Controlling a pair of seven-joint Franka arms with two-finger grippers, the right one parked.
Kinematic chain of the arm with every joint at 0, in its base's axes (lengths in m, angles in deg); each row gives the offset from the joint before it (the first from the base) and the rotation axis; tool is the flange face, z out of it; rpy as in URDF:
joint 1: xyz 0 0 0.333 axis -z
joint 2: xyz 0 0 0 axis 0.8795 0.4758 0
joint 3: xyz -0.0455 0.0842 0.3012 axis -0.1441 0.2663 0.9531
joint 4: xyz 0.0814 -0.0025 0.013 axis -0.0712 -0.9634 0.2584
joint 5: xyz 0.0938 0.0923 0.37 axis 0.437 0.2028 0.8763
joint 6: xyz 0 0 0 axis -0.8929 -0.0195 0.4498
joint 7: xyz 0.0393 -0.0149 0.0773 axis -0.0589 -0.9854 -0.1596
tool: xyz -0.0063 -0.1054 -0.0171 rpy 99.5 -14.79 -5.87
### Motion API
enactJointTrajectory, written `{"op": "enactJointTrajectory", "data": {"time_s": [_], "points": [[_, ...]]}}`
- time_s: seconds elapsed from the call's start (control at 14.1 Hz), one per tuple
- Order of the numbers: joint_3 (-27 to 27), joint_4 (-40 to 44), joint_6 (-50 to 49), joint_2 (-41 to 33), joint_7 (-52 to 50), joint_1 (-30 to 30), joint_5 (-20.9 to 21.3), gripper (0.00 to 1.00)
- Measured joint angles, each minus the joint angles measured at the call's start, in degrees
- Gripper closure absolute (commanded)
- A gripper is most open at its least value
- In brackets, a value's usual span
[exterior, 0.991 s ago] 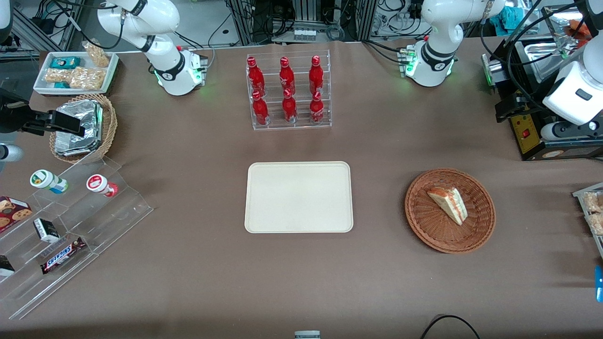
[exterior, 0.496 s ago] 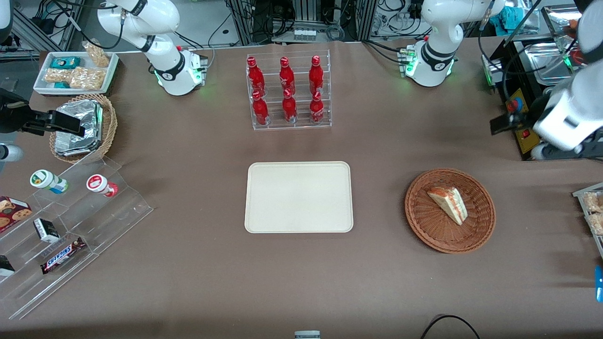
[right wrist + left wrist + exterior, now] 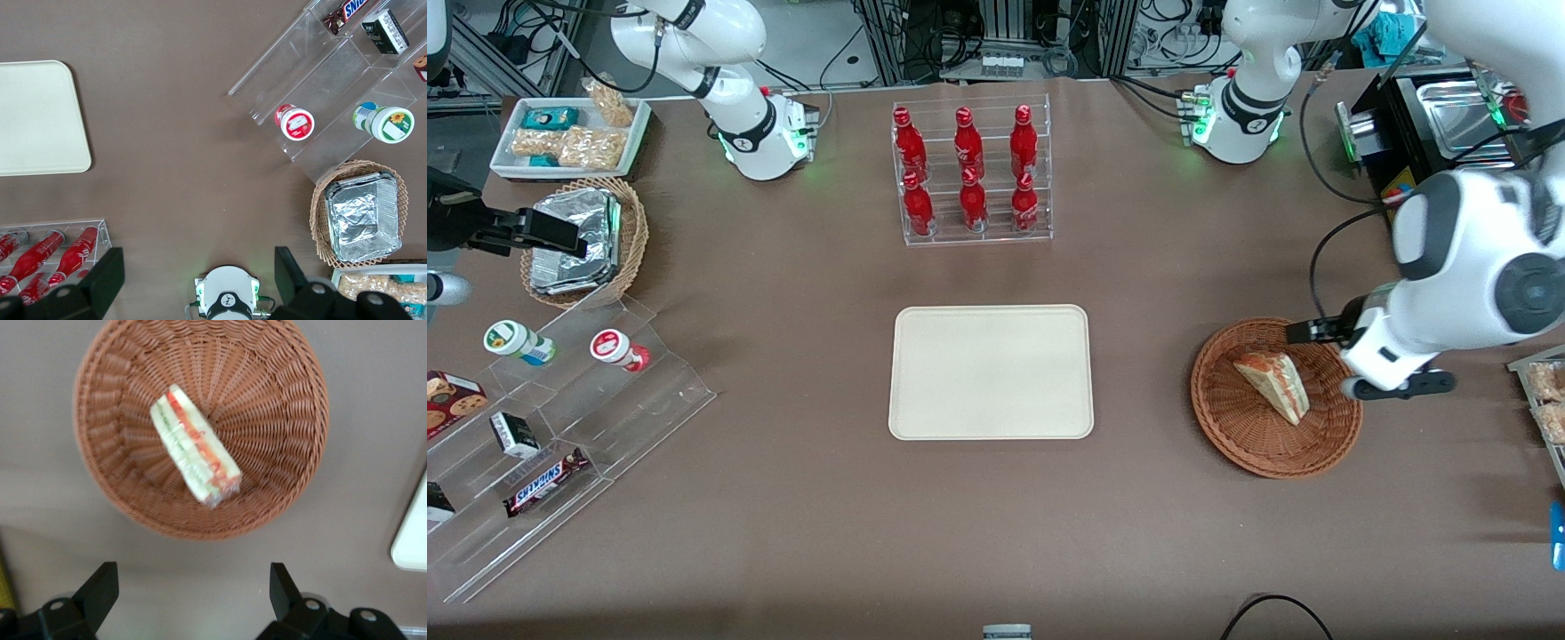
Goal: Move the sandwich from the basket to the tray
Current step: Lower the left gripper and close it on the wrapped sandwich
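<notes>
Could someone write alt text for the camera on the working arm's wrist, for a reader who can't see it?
A small triangular white-bread sandwich with red and green filling lies in a wide round reddish-brown wicker basket on a brown table. The arm's open claw hangs above the basket's edge, and a corner of a cream tray shows beside it.

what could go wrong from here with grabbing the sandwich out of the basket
1. The sandwich lies on its side, slanted in the wicker basket; the open gripper, now above the basket's rim rather than over the sandwich, may close across its long axis and miss or crush it.
2. Descending here, a finger could catch the rim and shove the light basket.
</notes>
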State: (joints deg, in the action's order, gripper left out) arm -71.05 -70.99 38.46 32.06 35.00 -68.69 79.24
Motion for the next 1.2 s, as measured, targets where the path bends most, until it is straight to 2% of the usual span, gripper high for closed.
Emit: {"op": "enactJointTrajectory", "data": {"time_s": [0.35,0.57,0.92,0.99,1.13,1.2], "points": [[0.01,-10.83,17.06,0.02,-14.01,-0.01,-0.73,0.00],[0.02,-13.07,22.64,0.98,-23.89,0.01,-0.80,0.00],[0.03,-14.79,28.56,3.85,-26.80,0.01,-0.80,0.00],[0.05,-14.92,29.34,4.74,-26.90,0.01,-0.80,0.07],[0.14,-14.96,30.07,6.30,-27.08,0.00,-0.81,0.34],[0.26,-14.95,30.27,6.67,-27.19,-0.01,-0.81,0.43]]}}
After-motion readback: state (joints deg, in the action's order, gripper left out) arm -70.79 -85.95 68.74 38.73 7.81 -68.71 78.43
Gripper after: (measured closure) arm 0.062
